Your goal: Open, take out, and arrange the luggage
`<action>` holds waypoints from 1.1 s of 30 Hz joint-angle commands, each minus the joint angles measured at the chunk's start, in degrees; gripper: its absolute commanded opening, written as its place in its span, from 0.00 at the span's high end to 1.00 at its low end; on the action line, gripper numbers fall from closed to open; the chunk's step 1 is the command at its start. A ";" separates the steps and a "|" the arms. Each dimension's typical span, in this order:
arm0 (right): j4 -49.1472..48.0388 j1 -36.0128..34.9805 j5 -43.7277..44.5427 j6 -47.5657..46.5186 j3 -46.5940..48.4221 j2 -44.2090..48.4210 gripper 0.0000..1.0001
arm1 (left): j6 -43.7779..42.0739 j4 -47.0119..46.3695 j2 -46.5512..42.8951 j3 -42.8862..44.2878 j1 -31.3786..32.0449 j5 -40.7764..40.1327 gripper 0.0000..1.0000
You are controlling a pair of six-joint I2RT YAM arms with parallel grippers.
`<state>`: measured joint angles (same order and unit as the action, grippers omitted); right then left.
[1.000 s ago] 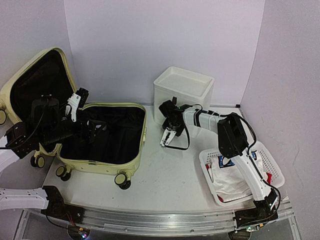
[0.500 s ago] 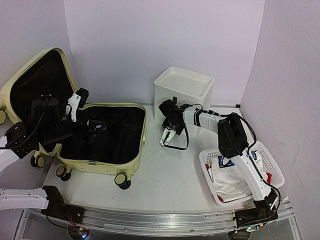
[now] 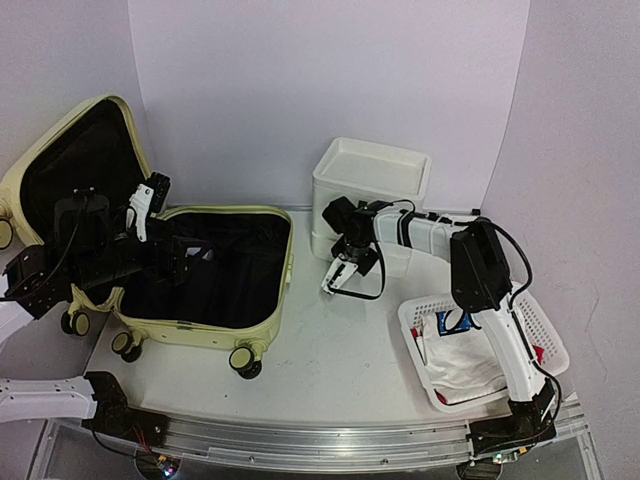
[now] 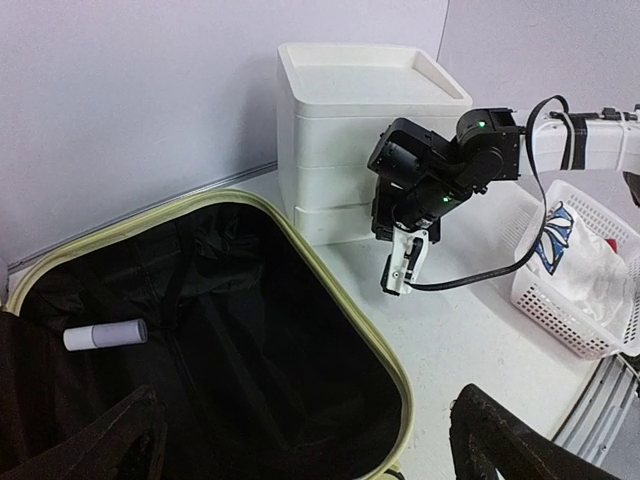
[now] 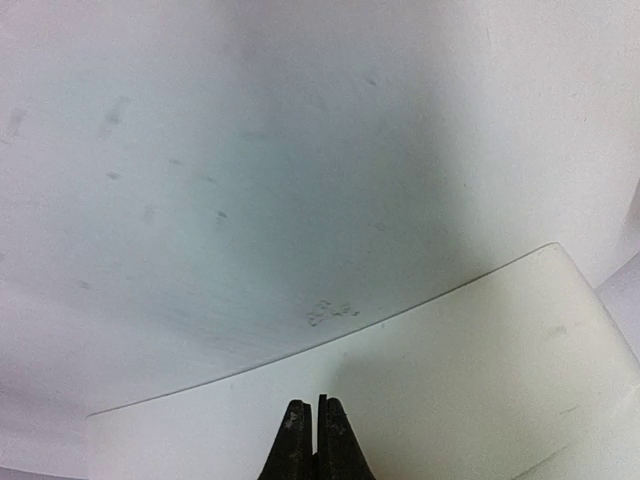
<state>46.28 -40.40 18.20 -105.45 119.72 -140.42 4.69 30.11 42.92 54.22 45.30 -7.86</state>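
Right wrist view: the right tool is pinched fully closed, black tips together, gripping nothing, above a smooth, faintly scuffed white surface. From the top camera it hangs over the glossy white tabletop, just in front of the stacked white drawer box. The left tool is spread wide and empty, poised over the luggage — a pale yellow-green hard shell lying open at the left, with its lid against the lilac walls. The left wrist and top cameras both show a small white tube on the black lining. A mesh basket sits at the right.
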 commanded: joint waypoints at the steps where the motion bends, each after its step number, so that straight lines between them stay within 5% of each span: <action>1: 4.83 -2.39 -4.10 8.16 -6.46 9.39 1.00 | 2.21 -1.54 -1.46 2.60 -0.26 1.52 0.00; 19: 7.66 -11.36 -11.98 30.88 -22.27 21.90 1.00 | 5.60 -2.46 2.12 2.22 -0.32 4.65 0.01; 20: 7.21 -11.32 -11.71 31.89 -22.33 21.82 0.94 | 5.92 -2.43 2.35 2.29 -0.39 4.55 0.01; 21: 6.82 -11.34 -11.41 33.21 -22.13 21.77 0.77 | 6.33 -2.42 2.72 2.30 -0.39 4.40 0.01; 22: 6.60 -11.38 -11.34 34.85 -21.60 21.81 0.55 | 6.84 -2.38 3.09 2.40 -0.34 4.16 0.00; 23: 6.36 -11.49 -11.33 37.06 -21.32 22.15 0.13 | 7.21 -2.30 3.53 2.53 -0.36 3.97 0.00; 24: 6.17 -11.57 -11.54 39.32 -20.78 22.83 0.03 | 7.64 -2.06 4.01 2.70 -0.38 3.73 0.00; 33: 1.45 -12.08 -11.31 76.18 -27.42 39.11 0.02 | 13.38 4.75 14.34 7.48 -2.28 -8.81 0.01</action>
<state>51.88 -52.21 6.44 -52.01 96.18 -112.27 13.76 31.44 52.47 55.46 45.06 -8.43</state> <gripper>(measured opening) 0.982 0.995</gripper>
